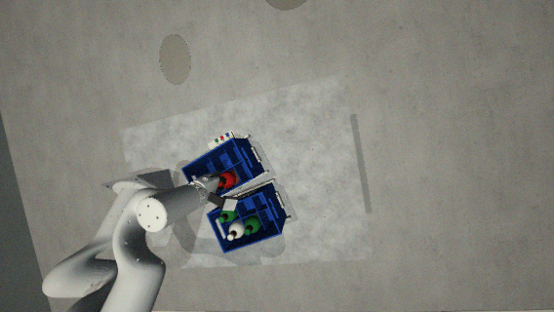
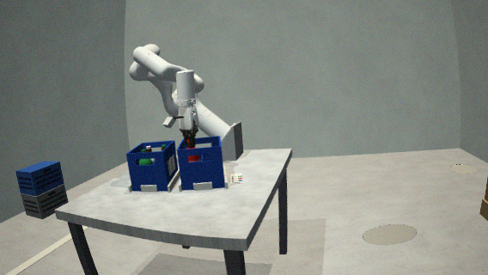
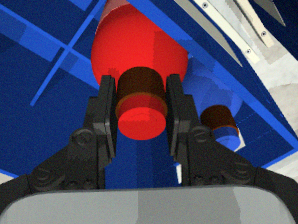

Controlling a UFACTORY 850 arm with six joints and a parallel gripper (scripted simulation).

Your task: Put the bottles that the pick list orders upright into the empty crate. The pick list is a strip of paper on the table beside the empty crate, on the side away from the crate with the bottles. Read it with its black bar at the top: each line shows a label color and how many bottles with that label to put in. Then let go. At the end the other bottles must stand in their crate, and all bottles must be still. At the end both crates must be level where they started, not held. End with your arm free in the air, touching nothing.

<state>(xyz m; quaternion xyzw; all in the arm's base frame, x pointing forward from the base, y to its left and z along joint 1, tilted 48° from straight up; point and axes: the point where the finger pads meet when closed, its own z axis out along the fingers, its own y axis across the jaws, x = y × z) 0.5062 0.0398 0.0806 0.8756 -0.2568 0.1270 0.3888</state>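
My gripper (image 3: 140, 93) (image 1: 218, 184) (image 2: 189, 139) is shut on the dark neck of a red-labelled bottle (image 3: 136, 50) (image 1: 229, 178) (image 2: 194, 157). The bottle hangs upright, low inside a cell of the blue target crate (image 1: 240, 152) (image 2: 210, 172) (image 3: 47, 23). A second bottle's dark neck (image 3: 218, 117) shows just to the right in the wrist view. The other blue crate (image 1: 273, 214) (image 2: 148, 174) stands alongside and holds two green bottles (image 1: 252, 224) (image 1: 227, 215) and a white one (image 1: 236, 229). The pick list (image 1: 221, 138) (image 2: 237, 178) lies beside the target crate.
The two crates stand close together on the grey table (image 2: 180, 215), with small grey blocks at their feet. Two stacked crates (image 2: 40, 189) stand on the floor at the left. The arm's base mount (image 2: 234, 142) rises at the table's back edge.
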